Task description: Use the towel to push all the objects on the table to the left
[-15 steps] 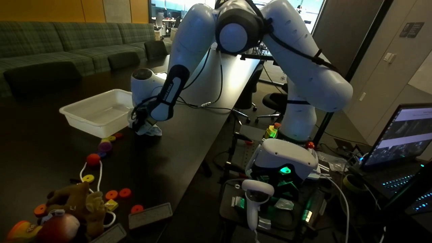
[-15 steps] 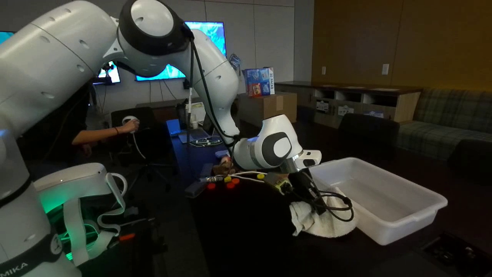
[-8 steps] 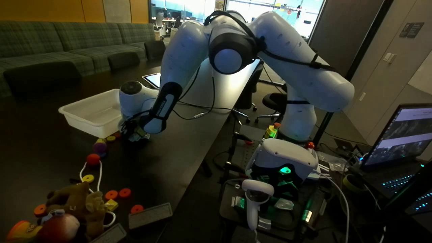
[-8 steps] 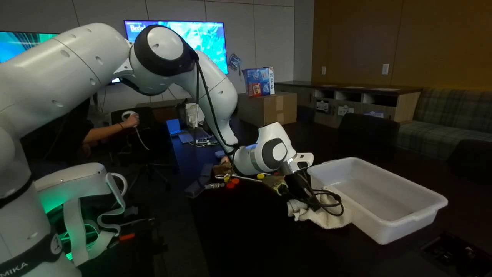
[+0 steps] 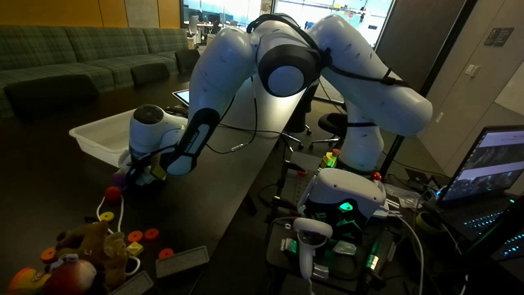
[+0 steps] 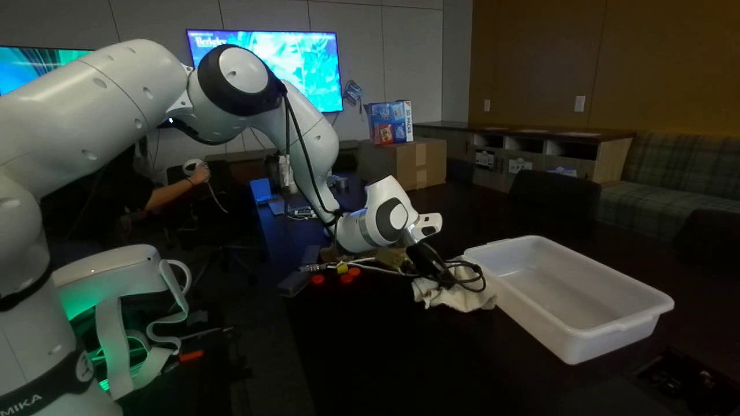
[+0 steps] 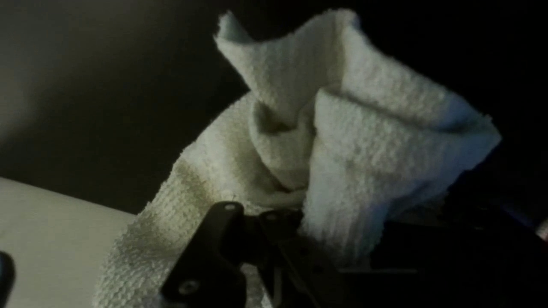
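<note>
My gripper [image 7: 332, 233] is shut on the bunched white towel [image 7: 355, 171], low over the dark table. The towel shows in both exterior views [image 5: 149, 177] [image 6: 457, 296], touching or very close to the tabletop beside the bin's near corner. A purple piece [image 5: 119, 180] lies right against the gripper, partly hidden by it. A red ball [image 5: 113, 194] with white cord is just past it. Beyond lie a yellow disc [image 5: 107, 216], orange-red discs [image 5: 135, 236], a yellow block [image 5: 135, 248], a brown plush toy [image 5: 88, 246] and a red-white round toy [image 5: 71, 276].
A white bin [image 5: 92, 143] stands beside the towel, also seen in an exterior view [image 6: 584, 341]. Grey blocks [image 5: 183, 262] lie near the table edge. Cables loop from the wrist. A laptop or tablet [image 5: 181, 96] lies behind the arm.
The gripper and towel have moved along the table toward the red ball and plush toy. The purple piece has shifted slightly the same way. Small discs by the bin corner are now hidden.
</note>
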### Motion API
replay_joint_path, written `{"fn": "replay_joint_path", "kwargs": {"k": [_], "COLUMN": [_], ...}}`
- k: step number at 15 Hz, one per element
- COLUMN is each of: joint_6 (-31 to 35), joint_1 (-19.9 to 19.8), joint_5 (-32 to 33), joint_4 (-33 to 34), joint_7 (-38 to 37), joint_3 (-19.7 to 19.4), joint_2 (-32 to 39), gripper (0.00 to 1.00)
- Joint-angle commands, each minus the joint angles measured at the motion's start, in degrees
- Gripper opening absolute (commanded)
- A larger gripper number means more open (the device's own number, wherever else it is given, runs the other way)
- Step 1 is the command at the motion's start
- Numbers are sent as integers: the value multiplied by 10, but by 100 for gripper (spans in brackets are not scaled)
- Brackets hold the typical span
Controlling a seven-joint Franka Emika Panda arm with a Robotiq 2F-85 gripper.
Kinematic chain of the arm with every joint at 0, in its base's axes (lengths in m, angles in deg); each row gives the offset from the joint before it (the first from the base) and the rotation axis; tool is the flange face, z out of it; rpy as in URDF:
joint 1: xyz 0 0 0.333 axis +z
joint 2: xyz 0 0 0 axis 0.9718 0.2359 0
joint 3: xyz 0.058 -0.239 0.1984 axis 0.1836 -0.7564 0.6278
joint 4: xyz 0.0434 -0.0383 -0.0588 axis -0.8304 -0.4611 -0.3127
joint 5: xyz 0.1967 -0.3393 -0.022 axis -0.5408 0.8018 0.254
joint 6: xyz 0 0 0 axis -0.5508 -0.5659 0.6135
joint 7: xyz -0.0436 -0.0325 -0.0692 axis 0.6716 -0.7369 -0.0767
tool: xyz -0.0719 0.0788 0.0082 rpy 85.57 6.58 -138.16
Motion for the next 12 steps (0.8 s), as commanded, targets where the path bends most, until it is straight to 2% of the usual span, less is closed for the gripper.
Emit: {"fn": "replay_joint_path", "kwargs": {"k": [1, 12], "joint_6": [40, 92], "joint_1": [36, 109], "joint_5": [-26, -107], "joint_4": [2, -24], "joint_7": [5, 58], "joint_3": [-6, 56], "joint_2": [4, -35], "gripper": [3, 3]}}
